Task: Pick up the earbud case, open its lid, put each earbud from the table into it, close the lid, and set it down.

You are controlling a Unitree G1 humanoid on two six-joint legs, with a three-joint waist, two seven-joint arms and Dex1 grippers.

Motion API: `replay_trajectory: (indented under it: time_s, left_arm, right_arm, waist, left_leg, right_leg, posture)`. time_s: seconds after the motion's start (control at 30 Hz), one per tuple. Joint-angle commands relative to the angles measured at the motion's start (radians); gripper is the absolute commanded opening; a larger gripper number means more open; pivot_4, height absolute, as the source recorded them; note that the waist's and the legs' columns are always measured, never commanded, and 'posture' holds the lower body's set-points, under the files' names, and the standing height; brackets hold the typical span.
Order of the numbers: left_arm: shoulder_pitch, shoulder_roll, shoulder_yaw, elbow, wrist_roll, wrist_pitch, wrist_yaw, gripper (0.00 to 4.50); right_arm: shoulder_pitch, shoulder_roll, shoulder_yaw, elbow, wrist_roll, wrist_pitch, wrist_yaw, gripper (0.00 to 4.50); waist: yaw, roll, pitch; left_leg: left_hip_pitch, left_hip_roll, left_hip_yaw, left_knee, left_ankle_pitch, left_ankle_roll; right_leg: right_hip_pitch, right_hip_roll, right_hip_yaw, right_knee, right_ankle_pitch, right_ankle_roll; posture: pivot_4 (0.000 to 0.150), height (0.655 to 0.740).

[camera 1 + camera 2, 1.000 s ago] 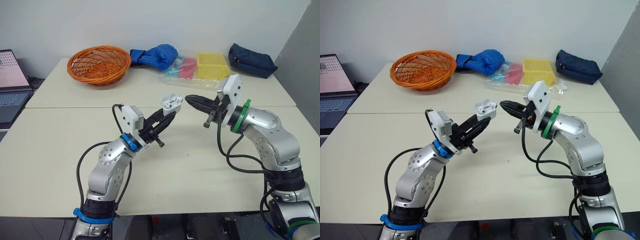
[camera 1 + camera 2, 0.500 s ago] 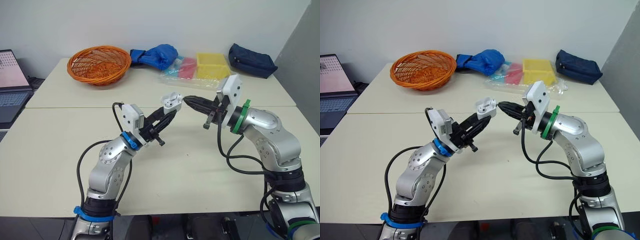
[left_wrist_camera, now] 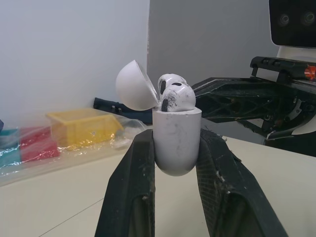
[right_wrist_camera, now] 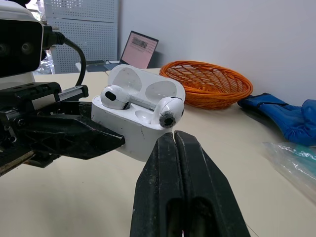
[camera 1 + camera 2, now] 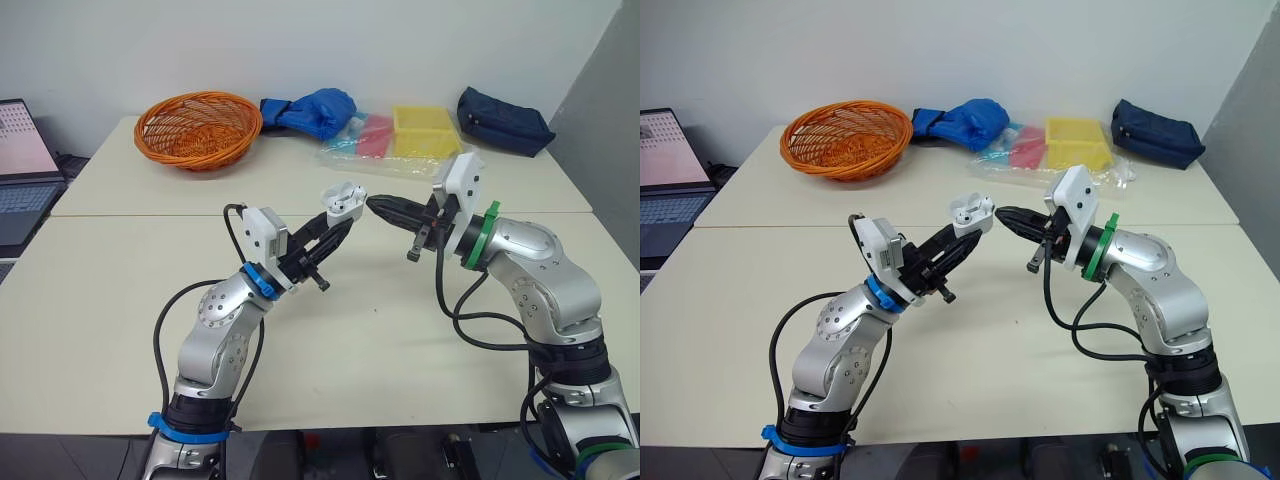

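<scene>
Earbud case (image 5: 342,201): held off the table (image 5: 400,330), just above the middle of the left eye view, with its lid (image 3: 136,86) swung back and open.
Earbuds: both are in the case, one (image 4: 114,96) beside the other (image 4: 168,112), heads up in their wells. We judge the loading done.
Left gripper (image 5: 333,225): clamped on the case's lower body, one finger on each side, leaving the lid free.
Right gripper (image 4: 174,142): fingers pressed together with nothing between them, tips just right of the case in the eye view. As far as we can tell they are not touching it.
Step in hand: closing the lid, we judge.
Doing it well: we should carry the closed tips over the earbud heads without clipping them, reach the lid's far side, then press its dome forward and down until it seats. The left grip must stay firm and low, or the case may twist.
Farther out: orange basket (image 5: 198,128) at upper left and yellow tray (image 5: 425,130) at upper right, both well apart from the work.
</scene>
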Motion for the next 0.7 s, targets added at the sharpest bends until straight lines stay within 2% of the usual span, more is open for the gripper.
replay_trajectory:
  time_s: [0.03, 0.7]
  left_arm:
    - [-0.01, -0.003, -0.001, -0.012, 0.0, -0.023, -0.007, 0.78]
    - [-0.016, -0.002, 0.002, -0.004, -0.001, -0.019, -0.013, 0.78]
  right_arm:
    - [-0.009, -0.01, -0.029, -0.023, 0.012, -0.021, 0.001, 0.01]
    - [-0.026, -0.001, -0.031, -0.043, 0.036, -0.016, -0.004, 0.01]
  waist:
    - [0.0, 0.0, 0.0]
    - [0.0, 0.0, 0.0]
  left_leg:
    - [0.0, 0.0, 0.0, 0.0, 0.0, 0.0]
    - [0.0, 0.0, 0.0, 0.0, 0.0, 0.0]
  right_leg:
    - [0.0, 0.0, 0.0, 0.0, 0.0, 0.0]
    - [0.0, 0.0, 0.0, 0.0, 0.0, 0.0]
  posture:
    - [0.15, 0.74]
    - [0.15, 0.74]
